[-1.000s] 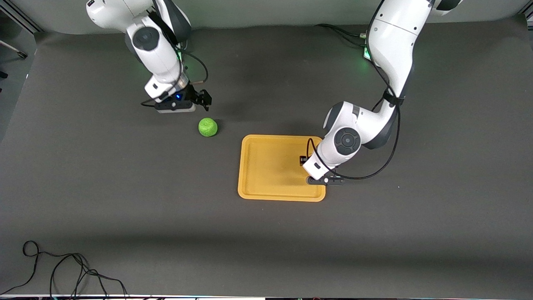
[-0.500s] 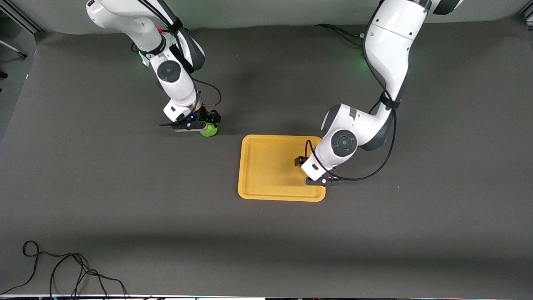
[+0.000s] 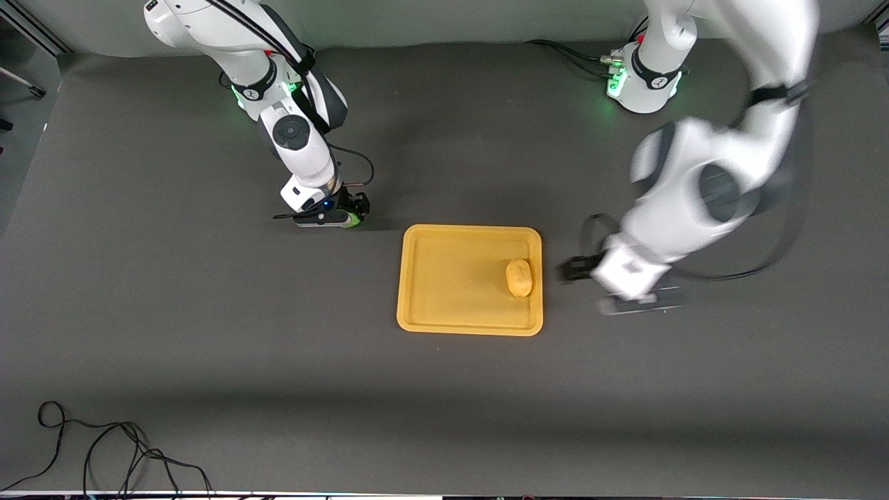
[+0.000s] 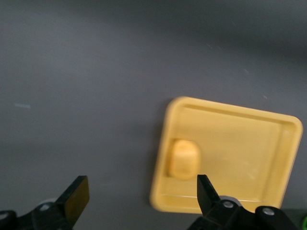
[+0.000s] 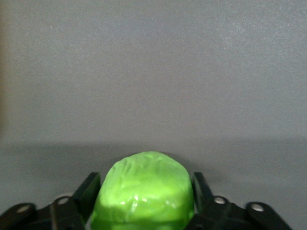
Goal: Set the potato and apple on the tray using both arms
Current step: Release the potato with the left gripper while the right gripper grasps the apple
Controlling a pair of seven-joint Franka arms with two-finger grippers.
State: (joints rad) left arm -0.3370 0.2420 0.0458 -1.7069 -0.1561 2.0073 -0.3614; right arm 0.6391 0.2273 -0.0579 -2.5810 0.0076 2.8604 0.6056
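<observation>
The right gripper (image 3: 351, 217) is sitting low on the table with its jaws closing around the apple (image 5: 143, 191), which is filling the space between the fingers. The left gripper (image 3: 580, 267) is hanging empty and wide open just beside the tray (image 3: 444, 323), and the potato (image 3: 518, 277) is lying inside the tray near it. I think the round apple could slip out during lifting if the grip is not tight enough.
</observation>
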